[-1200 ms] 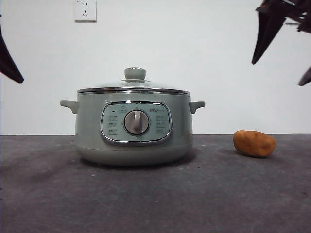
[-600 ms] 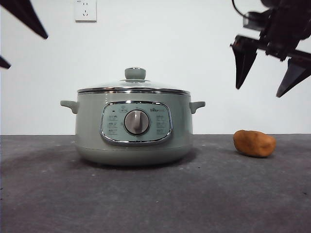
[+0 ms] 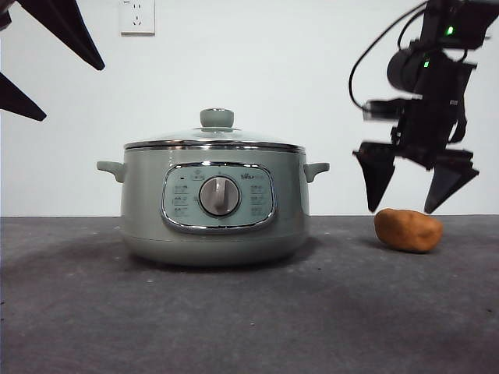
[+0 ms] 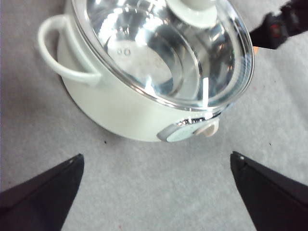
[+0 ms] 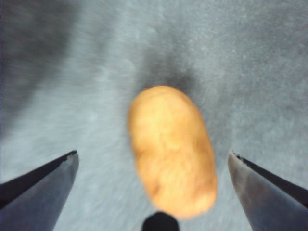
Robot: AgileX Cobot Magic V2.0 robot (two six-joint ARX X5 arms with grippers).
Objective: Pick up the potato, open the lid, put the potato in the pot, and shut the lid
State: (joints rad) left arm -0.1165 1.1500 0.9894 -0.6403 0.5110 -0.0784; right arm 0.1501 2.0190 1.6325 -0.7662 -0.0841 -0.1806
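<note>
The right claw (image 3: 411, 210) has come down a long way since half a second ago: then it hung high beside the pot, now its two tips sit just above the potato (image 3: 408, 230), one tip to each side of it, without touching it. The left claw (image 3: 70, 82) has shifted a little too, with more of its dark tips showing at the upper corner of the front view. The potato, the pot and the lid lie where they lay before.

The potato rests on the grey table (image 3: 234, 319), well apart from the pot, off the handle on the side away from the wall socket (image 3: 137, 16). In the front view its long axis runs level across the picture. In the right wrist view the potato (image 5: 171, 149) lies lengthwise between the jaws of the right claw (image 5: 153, 159), so the jaws face its long sides. It is an oval, orange-brown lump with slightly mottled skin and a soft shadow beside it, much smaller than the pot; the wrist picture is a little blurred.

The right claw is spread wide and holds nothing. The left claw (image 4: 156, 161) is also spread wide, hanging high to the left of the pot (image 4: 120, 110).

The sage-green pot (image 3: 214, 206) stands upright with its dial (image 3: 219, 195) facing the front camera. The glass lid (image 3: 214, 140) sits closed on it, its green knob (image 3: 217, 118) on top.
</note>
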